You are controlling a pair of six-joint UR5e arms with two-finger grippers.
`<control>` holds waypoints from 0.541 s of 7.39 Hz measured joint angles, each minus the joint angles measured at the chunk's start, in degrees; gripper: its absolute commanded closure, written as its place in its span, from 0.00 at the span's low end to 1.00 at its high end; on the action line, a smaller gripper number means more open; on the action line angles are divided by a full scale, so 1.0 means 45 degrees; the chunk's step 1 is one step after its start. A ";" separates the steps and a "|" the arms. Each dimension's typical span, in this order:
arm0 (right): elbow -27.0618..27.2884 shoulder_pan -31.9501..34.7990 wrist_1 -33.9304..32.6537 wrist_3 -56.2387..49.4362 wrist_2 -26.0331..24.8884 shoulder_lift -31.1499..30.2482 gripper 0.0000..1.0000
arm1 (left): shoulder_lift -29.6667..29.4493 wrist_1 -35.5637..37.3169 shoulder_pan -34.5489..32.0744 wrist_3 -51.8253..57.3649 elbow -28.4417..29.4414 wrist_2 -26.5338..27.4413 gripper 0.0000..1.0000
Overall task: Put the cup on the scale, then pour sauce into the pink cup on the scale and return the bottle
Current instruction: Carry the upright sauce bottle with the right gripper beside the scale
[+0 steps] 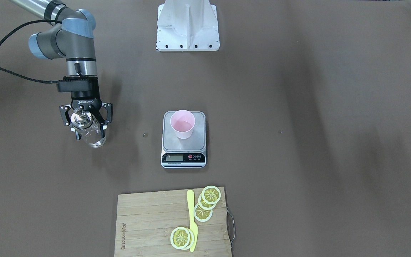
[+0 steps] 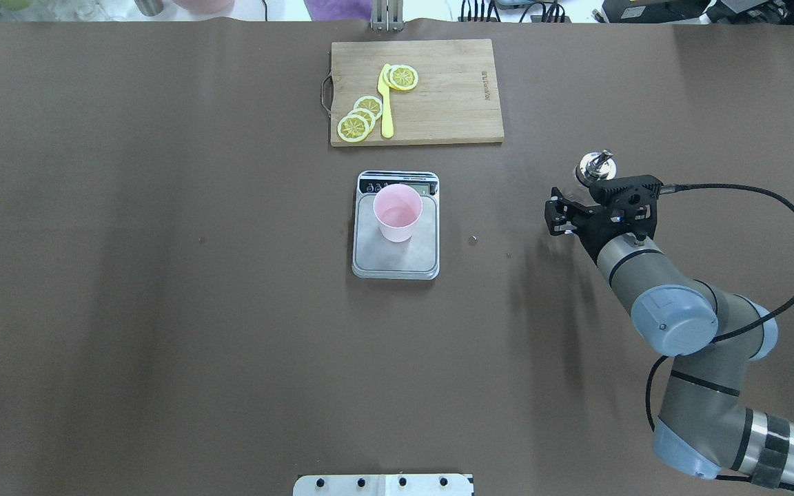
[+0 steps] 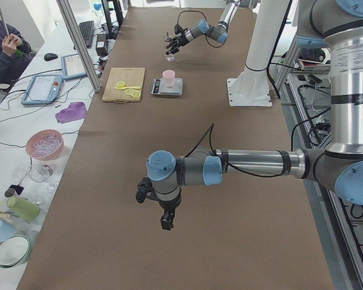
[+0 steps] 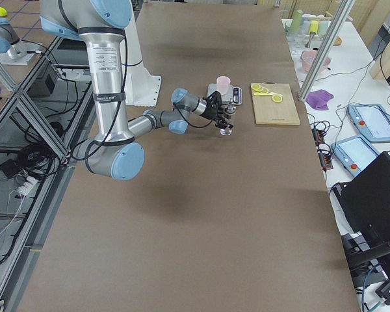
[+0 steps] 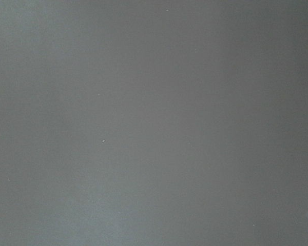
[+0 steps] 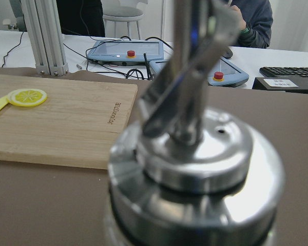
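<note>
Well off to the robot's right of the scale [image 1: 199,141], on which the pink cup [image 1: 182,124] stands, the bottle [image 1: 93,137] is held upright, spout up, clamped in the right gripper [image 1: 87,127], so the pour lies leftward for that nearer arm.

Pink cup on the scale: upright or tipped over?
Upright. The small pale pink plastic cup stands on its base on the silver digital scale, open mouth facing up.
</note>
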 measured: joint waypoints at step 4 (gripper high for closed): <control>-0.0611 0.0001 0.0874 -0.0007 -0.0030 -0.0109 1.00 | 0.0020 -0.0045 0.0000 0.0008 -0.0034 -0.0003 0.01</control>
